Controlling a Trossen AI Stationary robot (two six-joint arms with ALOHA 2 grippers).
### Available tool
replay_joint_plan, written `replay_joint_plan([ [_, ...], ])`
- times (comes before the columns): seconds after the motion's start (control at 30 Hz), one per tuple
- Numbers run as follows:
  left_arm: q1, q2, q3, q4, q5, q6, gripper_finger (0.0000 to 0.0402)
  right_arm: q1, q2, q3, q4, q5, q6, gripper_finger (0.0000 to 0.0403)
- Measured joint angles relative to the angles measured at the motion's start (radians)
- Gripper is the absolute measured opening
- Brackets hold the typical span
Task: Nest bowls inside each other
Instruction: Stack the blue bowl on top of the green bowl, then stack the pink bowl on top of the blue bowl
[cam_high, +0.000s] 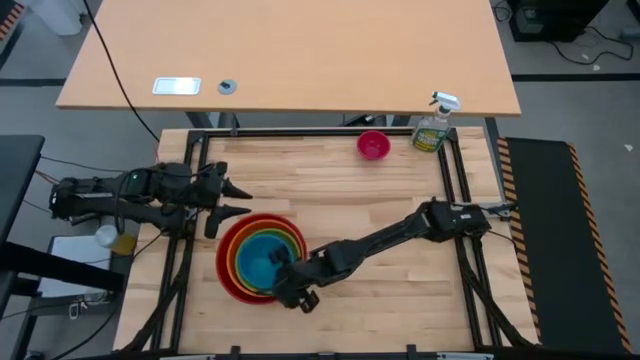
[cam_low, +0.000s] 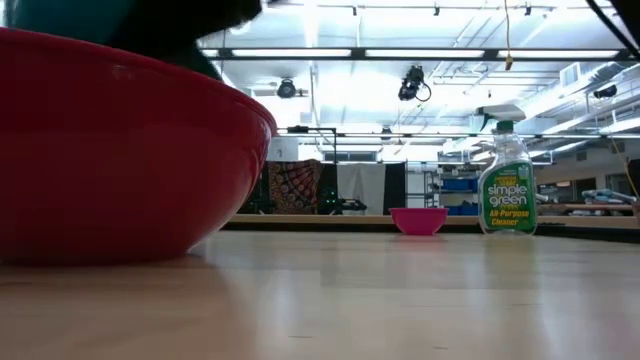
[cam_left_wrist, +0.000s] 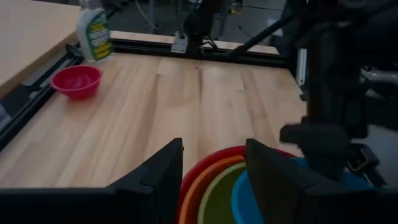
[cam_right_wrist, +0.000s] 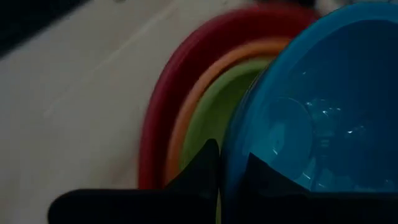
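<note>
A red bowl (cam_high: 228, 262) rests on its base on the wooden table at the near left, with an orange bowl (cam_high: 238, 262) and a green bowl (cam_high: 247, 262) nested in it. A blue bowl (cam_high: 262, 262) lies over the green one, and my right gripper (cam_high: 290, 283) is shut on it at the stack's near right side. My left gripper (cam_high: 243, 200) hangs open just beyond the stack's far left side, touching nothing. The small magenta bowl (cam_high: 373, 145) stands upright on the table near the far edge. My right gripper holds the blue bowl by its rim (cam_right_wrist: 231, 140) on the near right side, one finger inside the bowl and one outside. The fingers slant down from the table's right. The bowl lies over the green bowl (cam_right_wrist: 208, 118); whether its base rests in it is hidden.
A spray bottle of green cleaner (cam_high: 432, 127) stands at the far right, beside the magenta bowl. Black frame rails (cam_high: 455, 170) run along the table's edges. Bare wood lies between the stack and the far edge. A second tabletop (cam_high: 300, 60) lies beyond the far edge.
</note>
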Motion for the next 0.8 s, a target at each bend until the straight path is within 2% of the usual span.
replay_joint_plan([
  [0.13,-0.011,0.0,0.0,0.0,0.0,0.0,0.0176,-0.022,0.064,0.032,-0.072,-0.003,-0.001,0.0032],
  [0.27,-0.011,0.0,0.0,-0.006,0.0,0.001,0.0176,-0.044,0.074,0.032,-0.083,0.002,0.0,0.0043],
  [0.43,-0.011,0.0,0.0,-0.007,0.0,0.001,0.0176,-0.059,0.066,0.037,-0.114,-0.015,0.016,0.01],
  [0.6,-0.011,0.0,0.0,-0.011,0.0,0.001,0.0176,-0.05,0.06,0.156,-0.211,-0.016,0.036,0.0162],
  [0.73,-0.011,0.0,0.0,-0.022,0.0,0.0,0.0176,-0.038,0.061,0.275,-0.33,0.011,0.11,0.0186],
  [0.8,-0.011,0.0,0.0,-0.026,0.0,-0.007,0.0176,-0.036,0.046,0.274,-0.334,0.005,0.126,0.0189],
])
